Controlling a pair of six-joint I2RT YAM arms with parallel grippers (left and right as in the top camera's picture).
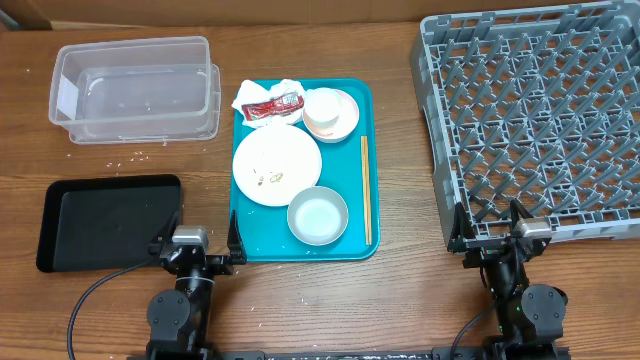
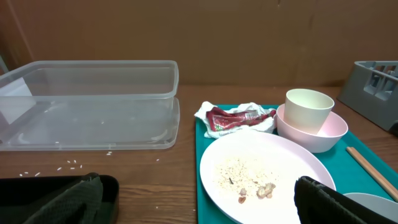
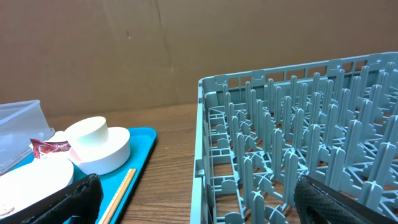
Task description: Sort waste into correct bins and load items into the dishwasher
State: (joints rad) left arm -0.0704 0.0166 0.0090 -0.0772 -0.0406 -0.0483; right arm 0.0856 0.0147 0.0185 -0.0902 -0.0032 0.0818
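A teal tray [image 1: 350, 240] holds a pink plate [image 1: 277, 165] with rice scraps [image 2: 239, 174], a white napkin [image 1: 250, 95], a red sachet [image 1: 272, 106], a white cup [image 1: 321, 109] in a pink bowl [image 1: 343, 121], a pale bowl [image 1: 318, 216] and chopsticks [image 1: 365, 188]. The clear tub [image 1: 135, 90] is at the back left, the black tray [image 1: 108, 220] at the front left. The grey dish rack [image 1: 535, 120] is on the right. My left gripper [image 1: 196, 250] is open and empty at the teal tray's front left corner. My right gripper [image 1: 494, 235] is open and empty at the rack's front edge.
Loose rice grains [image 1: 128, 158] lie on the wooden table in front of the clear tub. A cardboard wall [image 2: 249, 31] stands behind the table. The rack's near corner [image 3: 205, 168] is close in front of my right gripper.
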